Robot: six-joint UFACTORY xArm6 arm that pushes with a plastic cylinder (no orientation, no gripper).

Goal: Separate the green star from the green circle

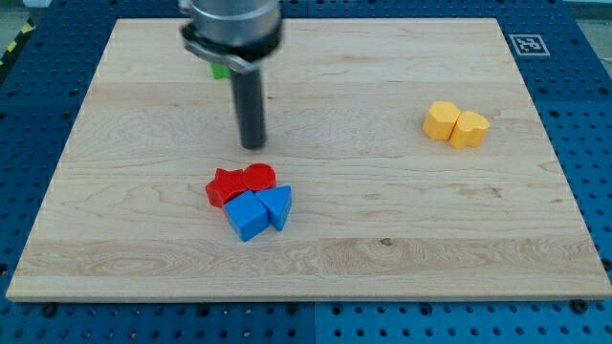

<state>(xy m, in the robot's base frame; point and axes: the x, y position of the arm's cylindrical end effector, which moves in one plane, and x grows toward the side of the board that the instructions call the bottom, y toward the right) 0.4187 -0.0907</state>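
A: Green star and green circle: only one sliver of green (220,70) is visible, at about 11 o'clock on the bench (402,229), just under the left edge of the arm's housing (232,29). Its shape cannot be made out, and it cannot be determined whether this is the star, the circle, or both pressed together.

B: Position of my tip?

A: My tip (252,145) rests on the bench at roughly 5 o'clock from the green sliver, apart from it. It stands just above the red cluster, not touching it.

B: Pincer state?

A: No pincer is fitted. The arm ends in a plain rod, so there is nothing to report as wide, narrow or holding.

B: Other items on the bench?

A: Two red blocks (239,182) touch each other near the centre. A blue cube (248,216) and a blue triangular block (278,204) touch them at 6 o'clock. Two yellow blocks (456,124) sit together at 3 o'clock, well apart from everything else.

B: Step in hand?

A: Judged as the approach step. No contact with green is evident, so the separation appears not yet done.

B: Requirement for the next move?

A: Travel toward 11 o'clock, away from the red blocks, then enter between the two green pieces if a gap exists. The housing hides that area, so the entry line cannot be confirmed from this view.
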